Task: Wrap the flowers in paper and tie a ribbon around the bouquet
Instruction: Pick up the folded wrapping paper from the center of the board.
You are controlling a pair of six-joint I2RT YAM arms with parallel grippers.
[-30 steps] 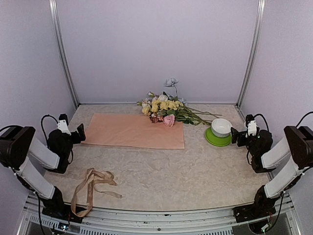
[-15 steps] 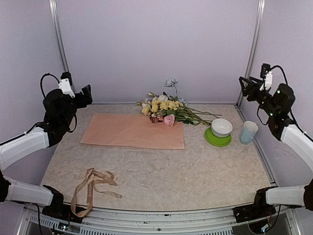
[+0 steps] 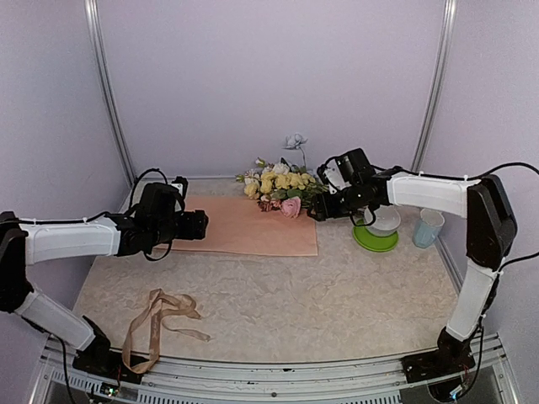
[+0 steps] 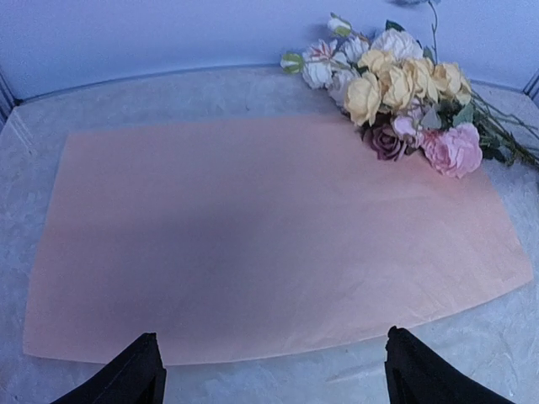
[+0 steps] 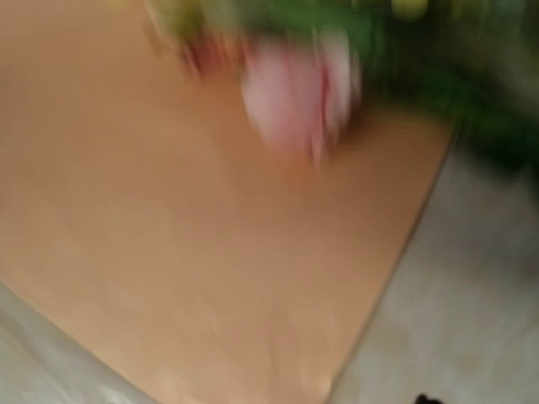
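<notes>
Top external view gives you the paper (image 3: 244, 225) lying flat toward the back of the counter (image 3: 337, 286), left of centre, with the flowers (image 3: 282, 183) at its far right corner: blooms overlap that corner and the stems run off to the right. The ribbon (image 3: 160, 313) sits in loose loops near the front left corner, well apart from both, one tail trailing over the near edge. Your left jaws hover over the left end of the paper, and the left wrist view shows both fingertips (image 4: 139, 374) spread wide with nothing between them. Your right jaws hover over the flower stems just beside the pink bloom; the right wrist view is blurred, so you cannot tell how far they are open or whether they touch anything.
</notes>
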